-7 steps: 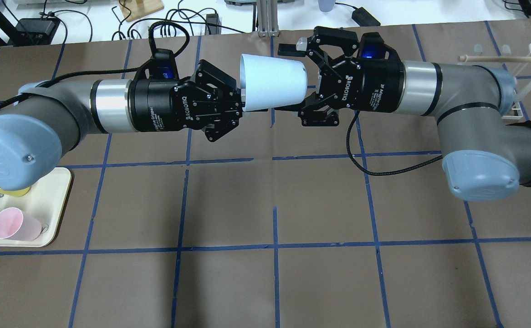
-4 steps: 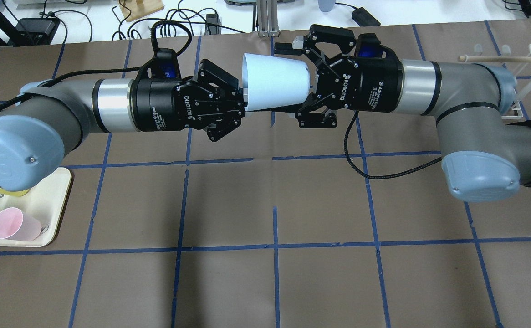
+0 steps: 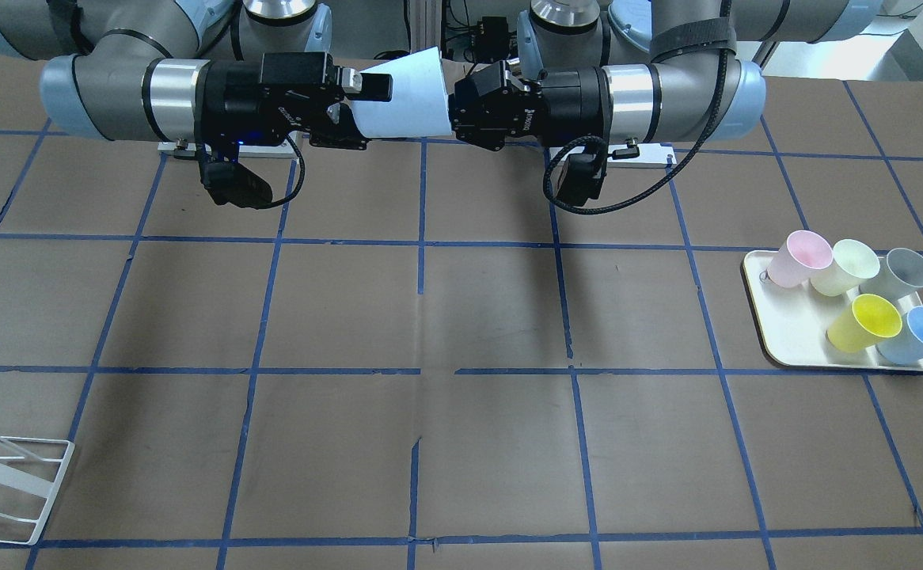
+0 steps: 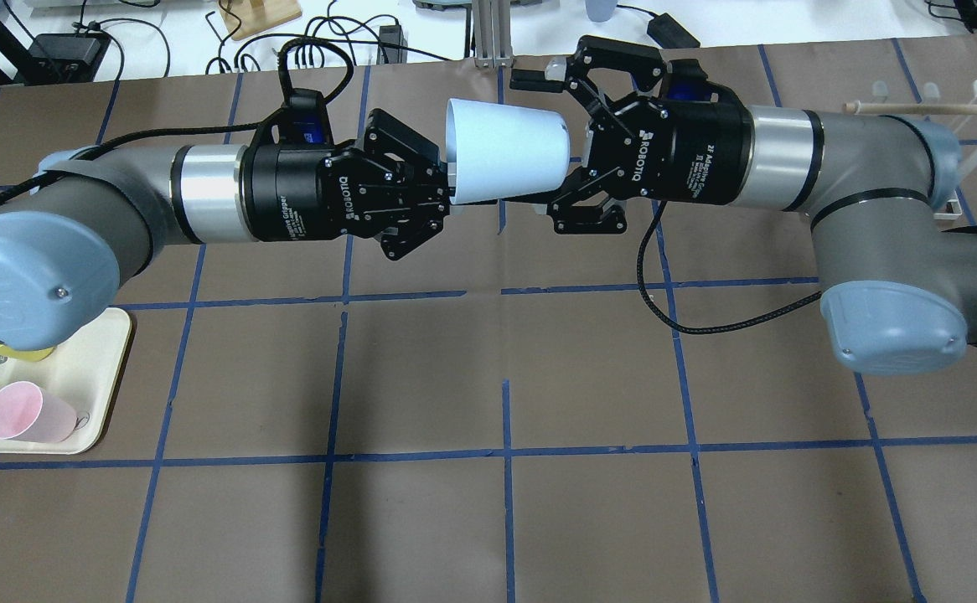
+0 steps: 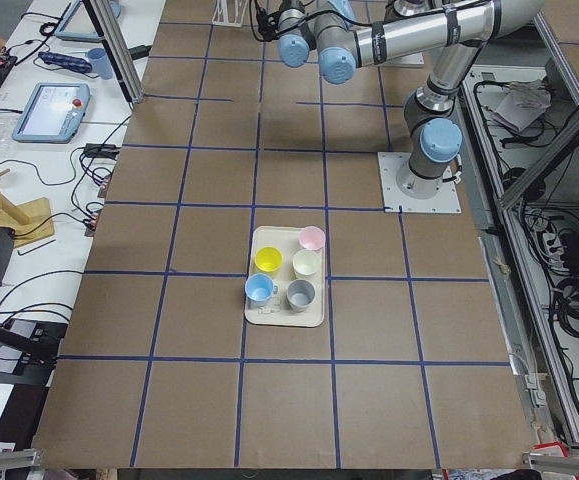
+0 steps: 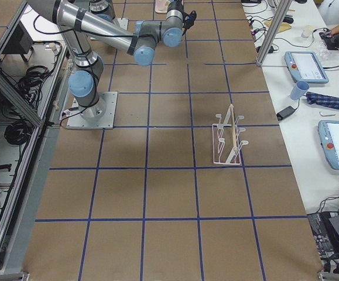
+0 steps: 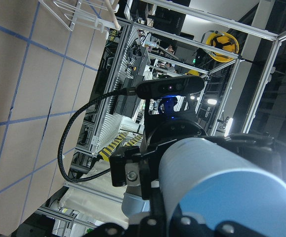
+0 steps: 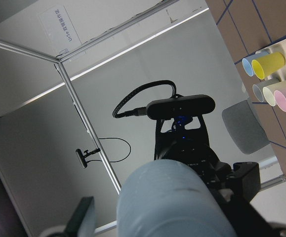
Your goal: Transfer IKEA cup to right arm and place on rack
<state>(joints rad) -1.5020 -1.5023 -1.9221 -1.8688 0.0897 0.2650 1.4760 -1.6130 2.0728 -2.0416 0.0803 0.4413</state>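
Note:
The pale-blue IKEA cup (image 4: 505,151) hangs on its side in mid-air over the table's far middle. My left gripper (image 4: 448,186) is shut on its rim at the wide, open end. My right gripper (image 4: 541,149) is open, one finger on each side of the cup's narrow base and clear of it. In the front-facing view the cup (image 3: 402,99) sits between the right gripper (image 3: 355,113) and the left gripper (image 3: 452,119). The cup fills the foreground of the left wrist view (image 7: 222,182) and the right wrist view (image 8: 172,202). The white wire rack (image 4: 953,159) stands at the far right.
A cream tray (image 3: 778,332) near the left arm's side holds several cups, among them a second blue one (image 3: 917,332), a yellow (image 3: 865,321) and a grey one (image 3: 901,273). The rack (image 3: 2,483) also shows in the front-facing view. A black cable (image 4: 706,310) droops below the right wrist.
The right gripper has shifted slightly around the cup's base and its wrist has turned a little, jaws still open. The left gripper keeps hold of the cup, barely moved.

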